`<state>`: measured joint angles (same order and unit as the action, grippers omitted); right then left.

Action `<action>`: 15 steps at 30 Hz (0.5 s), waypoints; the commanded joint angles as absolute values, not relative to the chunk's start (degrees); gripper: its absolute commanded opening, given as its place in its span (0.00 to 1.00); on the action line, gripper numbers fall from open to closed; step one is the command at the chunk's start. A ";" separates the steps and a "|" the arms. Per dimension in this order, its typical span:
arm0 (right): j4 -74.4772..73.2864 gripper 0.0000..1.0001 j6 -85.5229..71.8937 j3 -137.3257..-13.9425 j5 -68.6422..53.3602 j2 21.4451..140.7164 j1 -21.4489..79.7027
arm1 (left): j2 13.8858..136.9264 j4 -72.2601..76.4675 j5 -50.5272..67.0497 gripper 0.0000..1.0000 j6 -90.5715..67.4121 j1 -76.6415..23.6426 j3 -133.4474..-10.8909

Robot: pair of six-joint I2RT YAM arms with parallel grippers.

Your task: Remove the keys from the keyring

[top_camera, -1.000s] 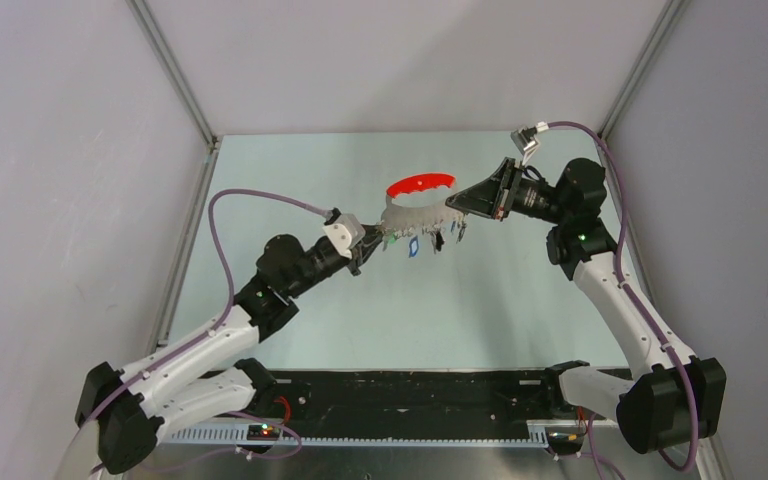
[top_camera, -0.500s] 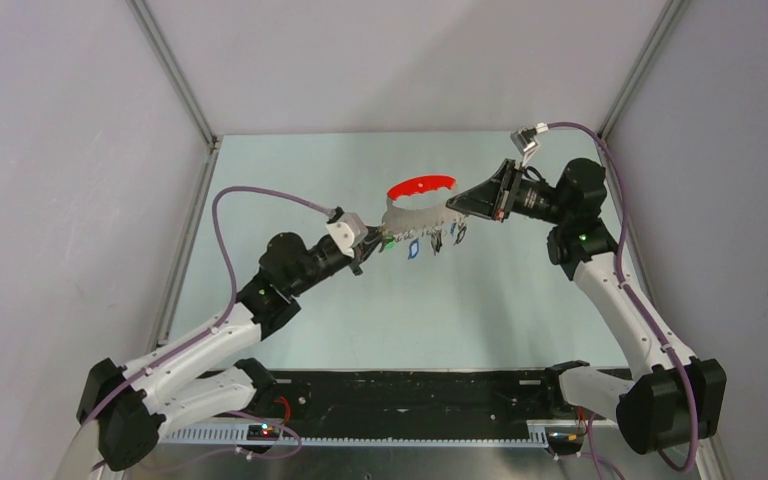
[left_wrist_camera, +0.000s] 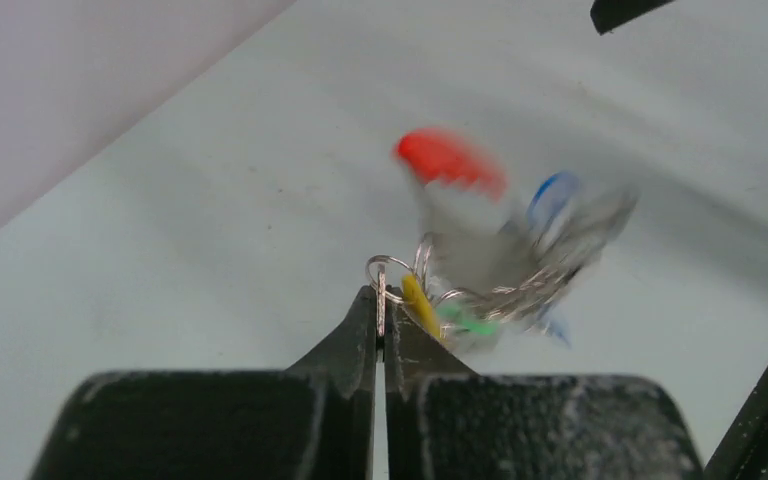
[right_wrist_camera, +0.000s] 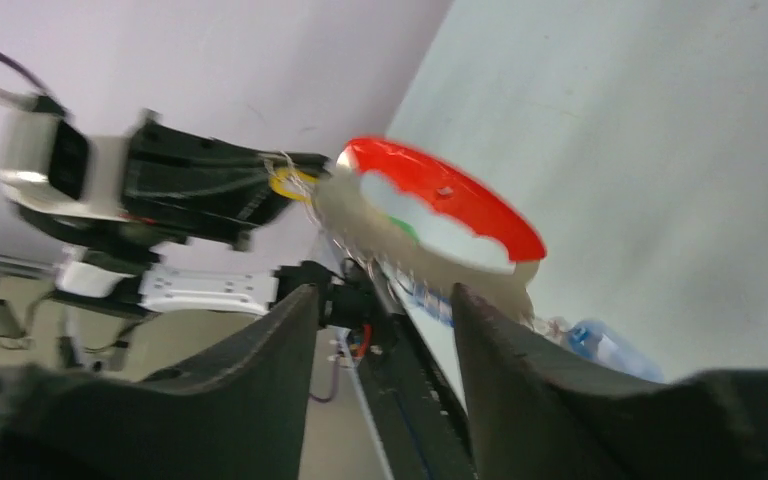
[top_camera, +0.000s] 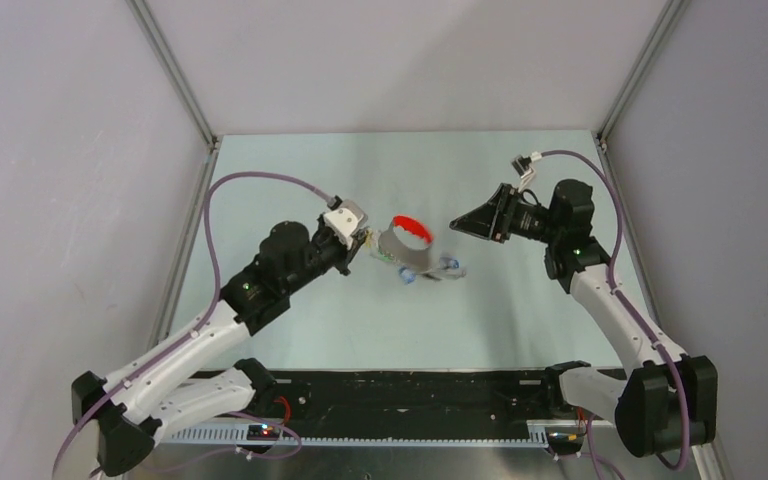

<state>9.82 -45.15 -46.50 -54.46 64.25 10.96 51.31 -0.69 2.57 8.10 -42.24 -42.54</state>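
Note:
The keyring, a red crescent (top_camera: 411,224) joined to a grey arc (top_camera: 397,248), hangs blurred in the air from my left gripper (top_camera: 367,243). In the left wrist view the left gripper (left_wrist_camera: 381,300) is shut on a small silver split ring beside a yellow key head (left_wrist_camera: 415,300). The red crescent (left_wrist_camera: 449,160) and the blue (left_wrist_camera: 552,194) and green (left_wrist_camera: 470,323) keys swing just beyond it. My right gripper (top_camera: 454,222) stands open to the right, apart from the keyring (right_wrist_camera: 440,195), with nothing between its fingers (right_wrist_camera: 290,330). Several keys (top_camera: 432,270) dangle under the arc.
The pale table (top_camera: 480,310) lies below, with walls left, right and behind. A black strip (top_camera: 410,390) runs along the near edge between the arm bases. The left arm's purple cable (top_camera: 260,180) loops above its wrist.
My right gripper opened, let go of the keyring and moved down. The keyring swung down and left and now hangs from the left gripper, which shut on a small ring.

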 commanded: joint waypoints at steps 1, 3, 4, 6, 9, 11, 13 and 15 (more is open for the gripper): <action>9.74 0.59 -34.54 -44.43 -51.08 62.18 10.98 | 53.74 -18.87 -4.38 0.00 13.00 -43.41 -54.68; 7.44 0.59 -29.65 -43.48 -47.52 60.91 11.81 | 55.61 -25.01 -7.26 0.00 17.40 -44.70 -59.32; 6.23 0.59 -28.23 -43.23 -45.06 60.51 12.73 | 56.99 -27.05 -8.38 0.00 18.90 -45.65 -60.95; 6.58 0.60 -24.42 -42.45 -43.04 59.80 14.73 | 59.09 -32.01 -12.89 0.00 23.76 -47.03 -65.29; 10.30 0.60 -19.92 -41.51 -41.02 59.88 18.49 | 60.93 -35.96 -18.94 0.00 33.16 -49.39 -69.72; 12.82 0.61 -17.34 -41.30 -38.49 60.24 21.86 | 61.70 -37.06 -23.08 0.00 40.26 -51.72 -70.45; 15.91 0.61 -14.71 -40.86 -36.87 60.72 25.80 | 62.72 -37.36 -28.22 0.00 47.11 -54.57 -70.20; 20.57 0.63 -13.29 -39.87 -35.69 61.26 27.71 | 63.62 -37.51 -32.51 0.00 50.94 -55.40 -70.18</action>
